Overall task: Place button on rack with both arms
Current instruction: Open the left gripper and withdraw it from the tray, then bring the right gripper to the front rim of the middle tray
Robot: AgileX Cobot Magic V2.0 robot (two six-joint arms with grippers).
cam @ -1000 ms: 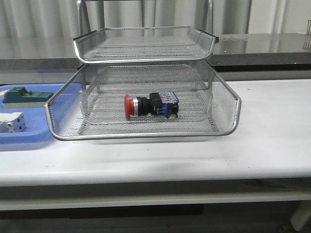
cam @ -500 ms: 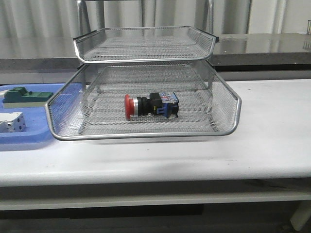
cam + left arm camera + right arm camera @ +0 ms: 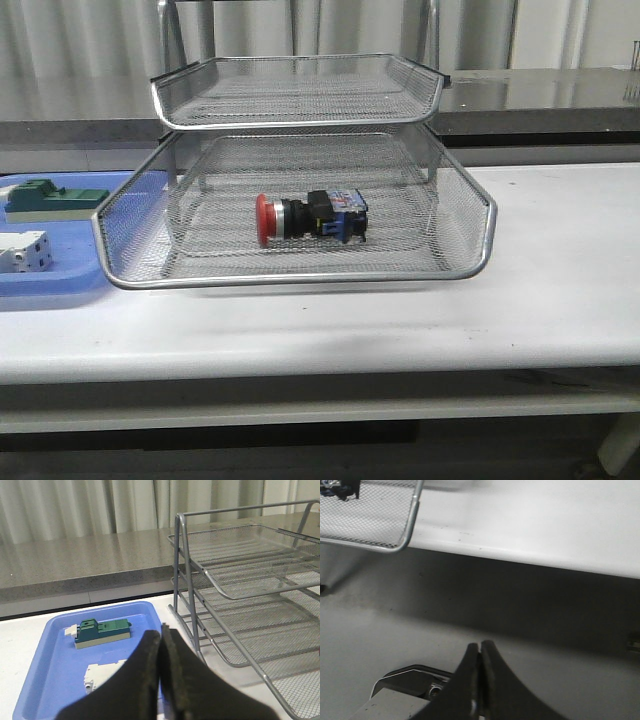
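Button point(image 3: 310, 218) lies on its side in the pulled-out lower tray of the rack point(image 3: 300, 275), red head toward the left, blue block toward the right. Rack stands on the white surface point(image 3: 560, 270), w/ the blue tray point(image 3: 60, 285) just beside it on the left; green block point(image 3: 55, 197) and white component point(image 3: 22, 250) lie in that tray. Left tool point(image 3: 160, 632) is pressed together, holding nothing. Right tool point(image 3: 480, 647) is pressed together too, higher than the surface.
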